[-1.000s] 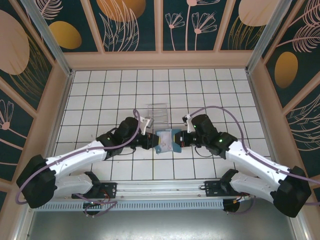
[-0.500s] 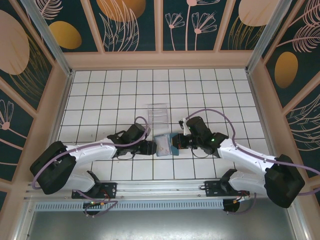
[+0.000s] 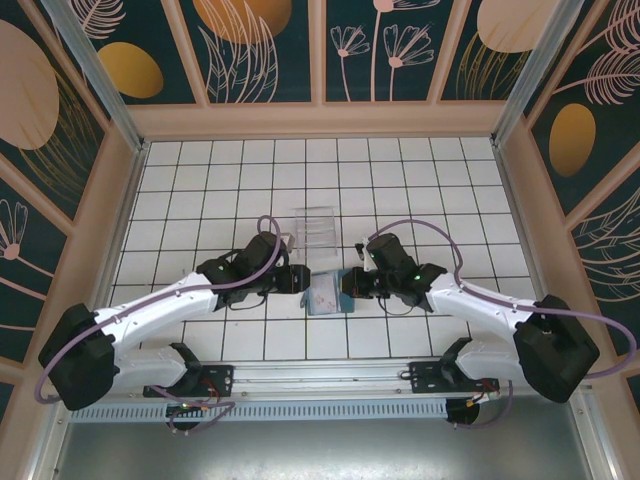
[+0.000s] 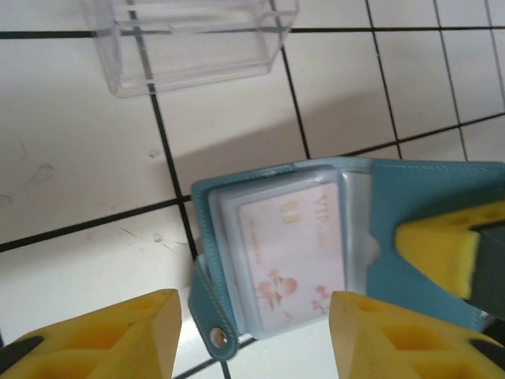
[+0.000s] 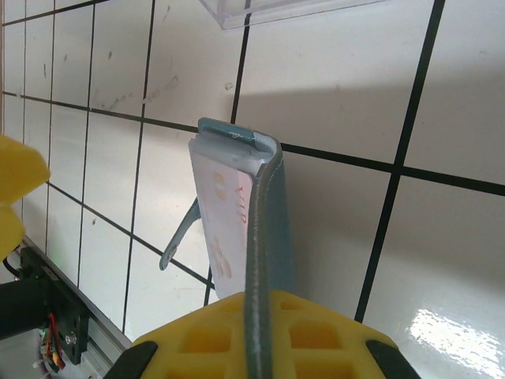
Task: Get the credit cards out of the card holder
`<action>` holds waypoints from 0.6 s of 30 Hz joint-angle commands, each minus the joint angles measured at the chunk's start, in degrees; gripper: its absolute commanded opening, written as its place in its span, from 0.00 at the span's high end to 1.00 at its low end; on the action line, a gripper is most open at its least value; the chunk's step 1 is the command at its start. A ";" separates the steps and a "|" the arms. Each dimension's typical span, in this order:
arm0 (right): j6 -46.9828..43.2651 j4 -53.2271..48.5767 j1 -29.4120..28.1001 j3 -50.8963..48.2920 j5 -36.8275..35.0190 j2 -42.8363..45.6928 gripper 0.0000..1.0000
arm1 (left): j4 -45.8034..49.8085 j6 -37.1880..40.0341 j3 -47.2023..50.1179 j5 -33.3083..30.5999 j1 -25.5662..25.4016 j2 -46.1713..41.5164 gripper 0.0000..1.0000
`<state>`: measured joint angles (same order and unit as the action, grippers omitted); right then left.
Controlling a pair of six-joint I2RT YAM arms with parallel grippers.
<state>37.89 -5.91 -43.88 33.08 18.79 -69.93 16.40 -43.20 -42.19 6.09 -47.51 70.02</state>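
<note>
Place: robot lab cell (a staged booth)
Surface: white gridded tabletop [image 3: 200, 170]
Enclosure: botanical wall panels [image 3: 260, 50], aluminium posts [image 3: 95, 70]
Mounting: left arm [image 3: 160, 305], right arm [image 3: 480, 305] bolted to rail [image 3: 320, 377]

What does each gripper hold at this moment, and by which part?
The right gripper pinches the card holder by one panel's edge. The left gripper stands open, holding nothing.

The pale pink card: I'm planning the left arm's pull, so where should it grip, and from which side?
Likely the edge nearest the open left pincer, approached straight from that side: the pale pink card sits flat in a clear sleeve, while the right pincer clamps the card holder by its opposite panel. Where the sleeve opens, I cannot tell.
</note>
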 commanded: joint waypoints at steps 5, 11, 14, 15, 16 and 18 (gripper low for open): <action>6.68 4.22 -0.33 -0.45 2.66 -1.89 1.00 | -13.88 -11.36 4.28 9.47 -0.27 -2.45 0.55; 10.11 5.20 -0.36 -0.82 3.01 -3.36 1.00 | -15.71 -12.90 5.10 9.07 -1.87 1.90 0.54; 11.48 5.21 -0.39 -0.82 3.57 -4.52 1.00 | -18.57 -14.16 5.12 10.06 -3.06 5.55 0.55; 11.66 5.28 -0.42 -0.82 3.71 -4.89 1.00 | -19.02 -14.44 4.76 9.94 -3.41 6.95 0.56; 11.85 5.24 -0.42 -0.96 3.74 -5.20 1.00 | -18.96 -14.46 4.32 9.59 -3.68 8.07 0.58; 11.84 5.06 -0.34 -1.39 3.26 -5.63 1.00 | -17.99 -14.08 3.37 8.23 -3.90 10.02 0.60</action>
<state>48.21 -2.31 -43.92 32.80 21.19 -75.00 -0.12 -56.10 -37.60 14.79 -50.87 77.87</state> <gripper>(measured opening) 0.074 0.408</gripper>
